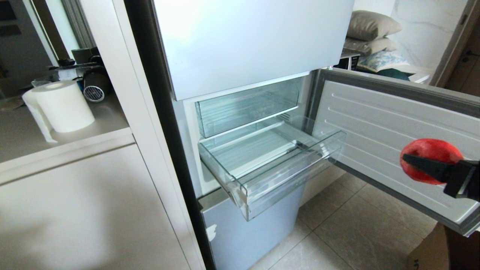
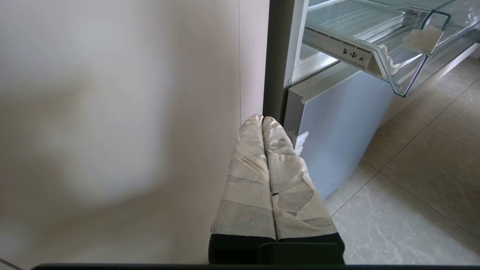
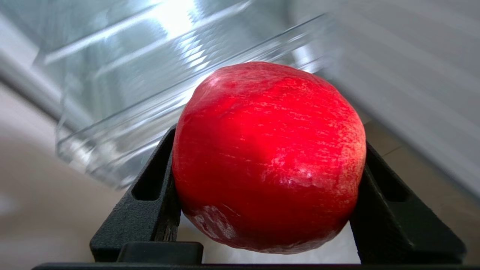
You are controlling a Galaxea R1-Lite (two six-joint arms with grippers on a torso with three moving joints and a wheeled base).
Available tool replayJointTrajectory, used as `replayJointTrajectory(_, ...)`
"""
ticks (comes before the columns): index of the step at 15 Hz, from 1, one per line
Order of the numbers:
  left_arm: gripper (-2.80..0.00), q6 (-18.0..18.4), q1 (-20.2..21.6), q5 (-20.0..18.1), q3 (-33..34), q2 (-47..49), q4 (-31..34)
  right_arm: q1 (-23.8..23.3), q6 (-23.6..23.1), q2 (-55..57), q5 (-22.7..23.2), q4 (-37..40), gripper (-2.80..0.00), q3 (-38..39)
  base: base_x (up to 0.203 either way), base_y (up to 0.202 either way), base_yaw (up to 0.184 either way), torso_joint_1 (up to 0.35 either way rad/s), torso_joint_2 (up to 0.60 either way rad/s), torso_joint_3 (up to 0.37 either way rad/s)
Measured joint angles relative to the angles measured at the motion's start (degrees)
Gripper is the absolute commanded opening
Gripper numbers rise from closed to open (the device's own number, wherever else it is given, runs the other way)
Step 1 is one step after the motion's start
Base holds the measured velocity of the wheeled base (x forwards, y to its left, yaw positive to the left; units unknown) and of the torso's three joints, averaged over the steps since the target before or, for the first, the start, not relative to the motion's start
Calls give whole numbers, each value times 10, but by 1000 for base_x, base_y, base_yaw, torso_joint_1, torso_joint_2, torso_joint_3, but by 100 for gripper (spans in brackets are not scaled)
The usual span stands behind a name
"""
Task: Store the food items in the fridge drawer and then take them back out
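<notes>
Red apple (image 1: pixel 431 150) clamped in right gripper (image 1: pixel 420 165) fingers, beside open fridge drawer (image 1: pixel 292 176).

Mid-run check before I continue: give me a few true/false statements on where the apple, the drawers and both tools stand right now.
1. The right tool grips the red apple. True.
2. The pulled-out fridge drawer already holds a food item. False: it looks empty, and no second item shows in any view.
3. The apple is over the drawer. False: in the head view it hangs off to the drawer's right, in front of the open fridge door.
4. The left tool has its taped fingers pressed together, holding nothing. True.
5. The upper clear drawer is pulled out as far as the lower one. False: it sits back inside the fridge.
</notes>
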Motion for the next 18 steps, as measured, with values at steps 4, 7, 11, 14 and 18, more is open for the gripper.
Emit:
replayJointTrajectory(4, -280, 0, 0, 0, 0, 0, 0, 71, 0, 122, 9, 7, -280, -84, 0, 0, 0, 0, 0, 0)
replayJointTrajectory(7, -280, 0, 0, 0, 0, 0, 0, 101, -4, 229, 15, 7, -280, -167, 0, 0, 0, 0, 0, 0)
replayJointTrajectory(11, -280, 0, 0, 0, 0, 0, 0, 142, -33, 367, 16, 4, -280, -290, 0, 0, 0, 0, 0, 0)
replayJointTrajectory(14, -280, 0, 0, 0, 0, 0, 0, 158, -40, 458, 13, -61, -280, -361, 0, 0, 0, 0, 0, 0)
replayJointTrajectory(18, -280, 0, 0, 0, 0, 0, 0, 162, -43, 558, -12, -97, -280, -464, 0, 0, 0, 0, 0, 0)
